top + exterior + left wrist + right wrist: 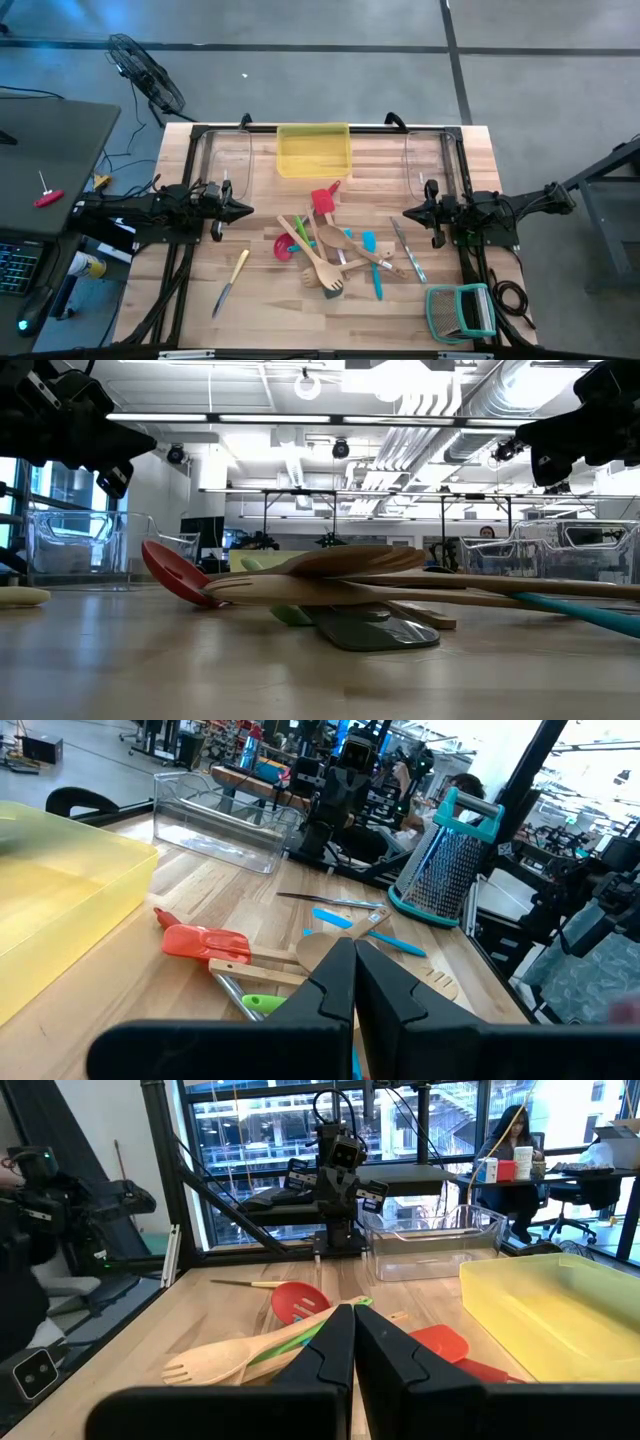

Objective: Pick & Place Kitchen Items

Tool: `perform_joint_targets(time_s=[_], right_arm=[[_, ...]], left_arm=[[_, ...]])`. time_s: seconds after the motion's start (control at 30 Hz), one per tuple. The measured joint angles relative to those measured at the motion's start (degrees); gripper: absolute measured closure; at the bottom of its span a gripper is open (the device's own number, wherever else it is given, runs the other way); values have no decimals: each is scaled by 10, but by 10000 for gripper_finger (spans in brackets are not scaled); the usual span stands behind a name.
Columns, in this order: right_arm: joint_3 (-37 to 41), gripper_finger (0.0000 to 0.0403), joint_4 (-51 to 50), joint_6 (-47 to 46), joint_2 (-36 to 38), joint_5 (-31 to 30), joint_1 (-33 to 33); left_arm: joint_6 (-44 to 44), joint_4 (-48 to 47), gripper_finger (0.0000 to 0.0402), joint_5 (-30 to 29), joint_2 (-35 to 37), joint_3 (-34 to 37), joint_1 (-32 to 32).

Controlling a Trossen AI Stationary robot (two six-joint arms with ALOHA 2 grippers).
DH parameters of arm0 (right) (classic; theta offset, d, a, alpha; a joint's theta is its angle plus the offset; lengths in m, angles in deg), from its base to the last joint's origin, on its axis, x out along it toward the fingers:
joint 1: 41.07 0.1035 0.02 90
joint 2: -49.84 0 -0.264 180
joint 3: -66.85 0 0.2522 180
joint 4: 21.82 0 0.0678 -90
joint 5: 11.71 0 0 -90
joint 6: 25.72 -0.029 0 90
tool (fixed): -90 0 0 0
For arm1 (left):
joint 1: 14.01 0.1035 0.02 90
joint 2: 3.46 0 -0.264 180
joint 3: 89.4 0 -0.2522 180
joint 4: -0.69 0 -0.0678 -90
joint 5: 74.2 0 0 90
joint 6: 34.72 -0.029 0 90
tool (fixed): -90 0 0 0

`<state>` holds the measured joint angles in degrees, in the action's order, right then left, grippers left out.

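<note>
Your left gripper and right gripper hover level, facing inward, jaws shut and empty, flanking the utensils heaped mid-bench. No legible writing.

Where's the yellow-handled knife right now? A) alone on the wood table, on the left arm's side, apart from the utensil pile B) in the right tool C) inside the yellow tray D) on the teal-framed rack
A: the high view shows the yellow-handled knife lying by itself on the wooden table, on the left arm's side of the utensil pile, and neither tool is touching it.
</note>
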<state>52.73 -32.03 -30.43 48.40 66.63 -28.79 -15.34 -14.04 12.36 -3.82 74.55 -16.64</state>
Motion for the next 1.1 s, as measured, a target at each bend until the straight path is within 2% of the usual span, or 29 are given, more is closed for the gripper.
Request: perform_joint_targets(time_s=[0.6,0.77,0.93,1.1], right_arm=[[0,400,3,0,0,0,0],[0,400,58,-101,0,22,0],[0,400,72,-44,0,92,0],[0,400,74,-23,0,75,0]], left_arm=[[0,0,402,0,0,0,0],[0,0,402,0,0,0,0],[0,1,402,-1,0,0,0],[1,6,402,-6,0,0,0]])
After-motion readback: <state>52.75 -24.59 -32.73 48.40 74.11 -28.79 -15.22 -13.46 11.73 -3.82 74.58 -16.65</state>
